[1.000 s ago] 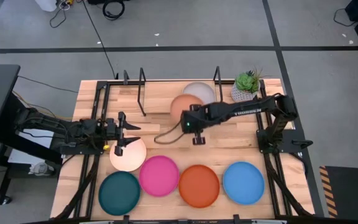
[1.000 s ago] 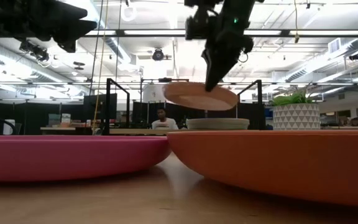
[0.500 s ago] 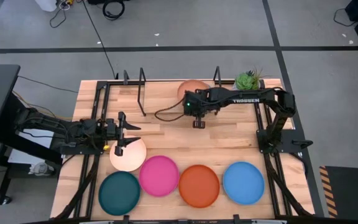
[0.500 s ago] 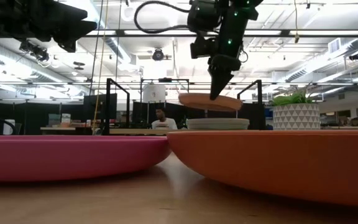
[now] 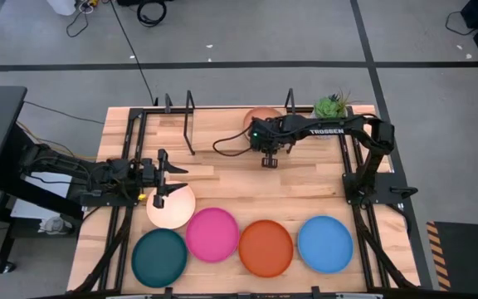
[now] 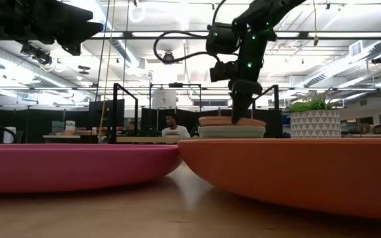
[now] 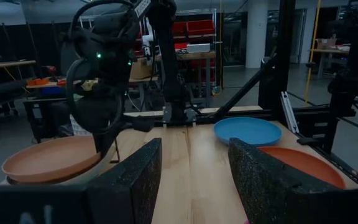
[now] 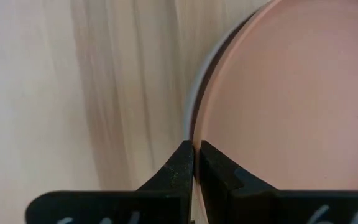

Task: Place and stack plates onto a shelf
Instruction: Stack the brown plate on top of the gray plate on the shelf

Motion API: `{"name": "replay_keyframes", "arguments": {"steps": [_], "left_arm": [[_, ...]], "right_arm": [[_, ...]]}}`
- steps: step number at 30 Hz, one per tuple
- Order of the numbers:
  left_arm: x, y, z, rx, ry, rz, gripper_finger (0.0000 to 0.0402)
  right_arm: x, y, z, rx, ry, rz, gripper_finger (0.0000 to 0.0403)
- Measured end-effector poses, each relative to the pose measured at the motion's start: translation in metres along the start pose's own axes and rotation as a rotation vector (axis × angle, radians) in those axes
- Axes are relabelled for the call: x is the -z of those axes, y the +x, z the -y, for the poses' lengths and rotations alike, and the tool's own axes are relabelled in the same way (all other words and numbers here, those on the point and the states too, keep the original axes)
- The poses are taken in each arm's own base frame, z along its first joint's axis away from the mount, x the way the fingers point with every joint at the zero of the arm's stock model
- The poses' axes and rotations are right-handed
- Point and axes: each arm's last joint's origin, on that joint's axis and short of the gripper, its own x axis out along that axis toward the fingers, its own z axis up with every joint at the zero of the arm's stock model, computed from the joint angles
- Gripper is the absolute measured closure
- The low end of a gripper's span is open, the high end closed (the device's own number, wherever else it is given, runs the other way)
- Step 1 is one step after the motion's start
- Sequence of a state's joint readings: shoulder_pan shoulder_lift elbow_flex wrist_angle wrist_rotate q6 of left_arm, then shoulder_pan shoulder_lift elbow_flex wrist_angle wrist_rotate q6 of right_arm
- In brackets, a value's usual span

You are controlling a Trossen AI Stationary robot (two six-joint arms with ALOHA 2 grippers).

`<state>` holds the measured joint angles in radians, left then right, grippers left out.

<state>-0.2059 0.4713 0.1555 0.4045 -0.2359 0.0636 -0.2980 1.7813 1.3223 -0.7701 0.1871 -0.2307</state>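
My right gripper (image 6: 241, 116) is at the shelf (image 5: 191, 124) on the table's far side, shut on the tan plate (image 6: 220, 121). That plate lies level on the grey plate (image 6: 232, 132). My left gripper (image 5: 165, 178) is open and hovers over the far edge of the cream-peach plate (image 5: 173, 209), touching nothing. The teal (image 5: 159, 257), pink (image 5: 212, 234), orange (image 5: 265, 247) and blue (image 5: 325, 243) plates lie in a row along the near edge. My right gripper pinches the tan plate's near rim (image 8: 200, 134) between its two fingers (image 8: 182, 165), coming from above and pointing down. The plate lies level, its underside on the grey plate, whose rim (image 8: 189, 106) shows just beyond it.
A potted plant (image 5: 329, 112) stands at the far right, just beside the stack. Black upright hoops (image 5: 290, 101) frame the shelf. Bare wood (image 5: 222, 178) lies between the shelf and the row of plates. A person (image 6: 171, 125) sits in the room beyond.
My right gripper has carried the tan plate toward the table's far edge and down. The plate was tilted and lifted clear a second ago, and is now level on the grey plate. The gripper has stayed shut on it.
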Motion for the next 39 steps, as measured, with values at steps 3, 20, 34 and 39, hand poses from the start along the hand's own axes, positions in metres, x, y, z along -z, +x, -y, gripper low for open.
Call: {"name": "replay_keyframes", "arguments": {"steps": [3, 20, 34, 39], "left_arm": [[0.000, 0.000, 0.000, 0.000, 0.000, 0.000, 0.0209], [0.000, 0.000, 0.000, 0.001, 0.000, -0.005, 0.0209], [0.001, 0.000, 0.000, 0.000, 0.001, -0.006, 0.0209], [0.001, 0.000, 0.000, 0.001, 0.002, -0.012, 0.0209]], "right_arm": [[0.000, 0.003, 0.002, 0.007, -0.003, 0.018, 0.0378], [0.002, 0.006, 0.007, -0.049, 0.033, 0.034, 0.0328], [-0.007, -0.015, 0.012, -0.117, 0.047, 0.030, 0.0290], [-0.007, -0.015, 0.012, -0.144, 0.079, 0.032, 0.0287]]}}
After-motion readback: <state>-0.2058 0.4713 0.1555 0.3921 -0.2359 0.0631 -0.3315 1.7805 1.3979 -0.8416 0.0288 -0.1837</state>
